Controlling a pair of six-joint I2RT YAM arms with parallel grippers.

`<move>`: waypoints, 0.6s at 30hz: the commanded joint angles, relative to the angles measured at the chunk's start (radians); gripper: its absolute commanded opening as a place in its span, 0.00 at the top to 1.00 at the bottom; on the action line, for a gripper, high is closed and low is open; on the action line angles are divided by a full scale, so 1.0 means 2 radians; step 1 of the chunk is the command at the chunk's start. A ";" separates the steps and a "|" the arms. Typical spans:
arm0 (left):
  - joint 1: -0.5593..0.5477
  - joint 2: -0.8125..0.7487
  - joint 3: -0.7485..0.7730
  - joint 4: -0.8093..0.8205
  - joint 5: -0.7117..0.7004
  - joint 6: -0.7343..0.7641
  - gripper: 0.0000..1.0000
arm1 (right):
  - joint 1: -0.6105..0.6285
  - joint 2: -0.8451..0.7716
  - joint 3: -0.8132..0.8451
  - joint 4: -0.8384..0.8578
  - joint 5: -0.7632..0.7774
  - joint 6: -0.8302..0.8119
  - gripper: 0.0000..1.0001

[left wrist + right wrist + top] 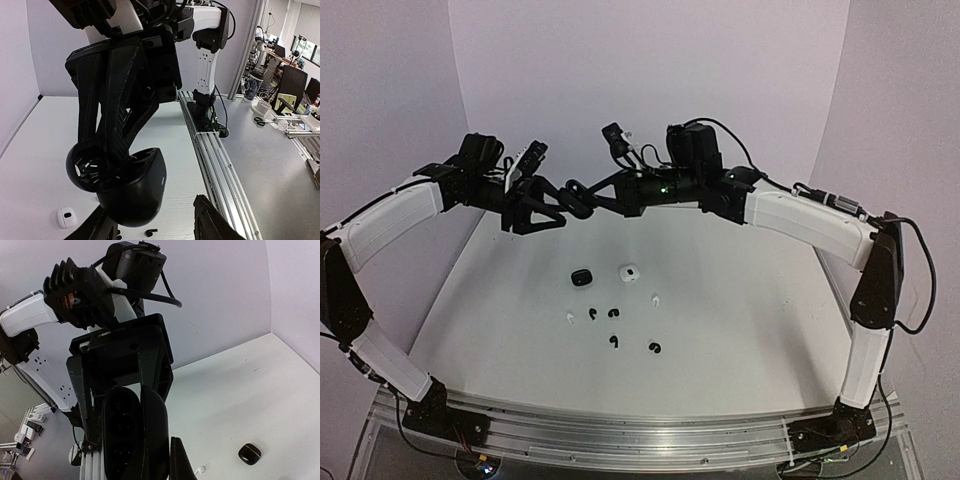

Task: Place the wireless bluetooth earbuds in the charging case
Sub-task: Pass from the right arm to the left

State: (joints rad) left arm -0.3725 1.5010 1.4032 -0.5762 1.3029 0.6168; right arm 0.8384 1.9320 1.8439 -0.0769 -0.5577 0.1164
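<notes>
Holding the open black case (134, 192) up in the air, well above the surface (740, 300), I am at the opening step. My right gripper (107, 162) is clamped on it, seemingly near the hinge, and the lid stands wide. My left gripper (152, 222) is spread just under the shell, one finger beside it and the other apart, gripping nothing as far as I can judge.

The earbuds (613, 313) lie scattered on the surface far below both grippers, four black and two white, so none is seated yet. A closed black case (582, 277) and a white case (629, 272) sit just beyond them.

Next, I reckon, the open case must go down steady, wells up, so a free gripper can pinch a bud.

The case is a smooth, glossy, pebble-round clamshell. The buds are tiny slick commas, likely to slip. The surface is matte white.
</notes>
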 commanded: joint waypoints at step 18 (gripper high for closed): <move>-0.001 0.037 0.087 -0.071 -0.004 -0.019 0.52 | 0.081 -0.076 -0.028 0.007 0.260 -0.217 1.00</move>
State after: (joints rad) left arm -0.3749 1.5682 1.5197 -0.6895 1.3009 0.5498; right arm 0.9898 1.8458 1.7960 -0.0776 -0.1009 -0.2392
